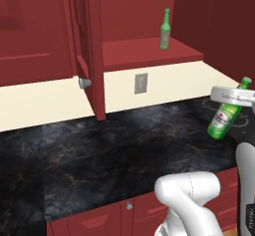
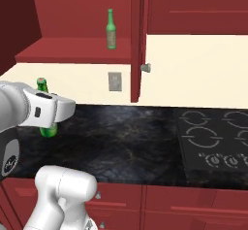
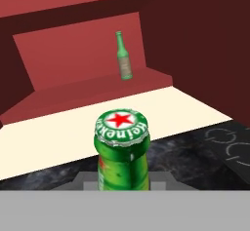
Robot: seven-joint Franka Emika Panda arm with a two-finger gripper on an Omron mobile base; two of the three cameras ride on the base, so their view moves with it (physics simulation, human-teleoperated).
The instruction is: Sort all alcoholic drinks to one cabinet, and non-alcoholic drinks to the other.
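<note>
My gripper is shut on the neck of a bright green bottle, one of the alcoholic drinks. The bottle hangs tilted just above the black counter at the right of the left base view. In the right base view the hand covers the bottle's middle; its cap and base show above and below. The hand view looks down on the bottle's red-star cap. A paler olive bottle stands upright on the open cabinet's lower shelf, up and beyond the held one. The non-alcoholic drinks are out of view.
The cabinet's door stands open, edge-on, reaching down near the counter. A wall outlet sits below the shelf. A black cooktop lies at the counter's right. Closed red cabinets flank the open one.
</note>
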